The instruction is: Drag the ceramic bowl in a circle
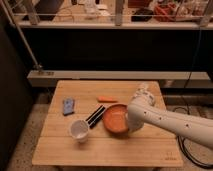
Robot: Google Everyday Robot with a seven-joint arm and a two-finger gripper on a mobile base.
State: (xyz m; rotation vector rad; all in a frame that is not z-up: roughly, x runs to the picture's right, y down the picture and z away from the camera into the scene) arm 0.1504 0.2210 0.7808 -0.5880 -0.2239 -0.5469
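Observation:
The ceramic bowl, orange-red, wide and shallow, sits near the middle of the wooden table. My white arm reaches in from the right and bends down over the bowl's right side. The gripper is at the bowl's right rim, shut on it, and is largely hidden by the arm's own bulk. That part of the rim is covered too.
A white cup stands just left of the bowl, with a black bar-shaped item between them. A small orange piece lies behind the bowl and a blue packet at the left. A railing and shelf run behind the table.

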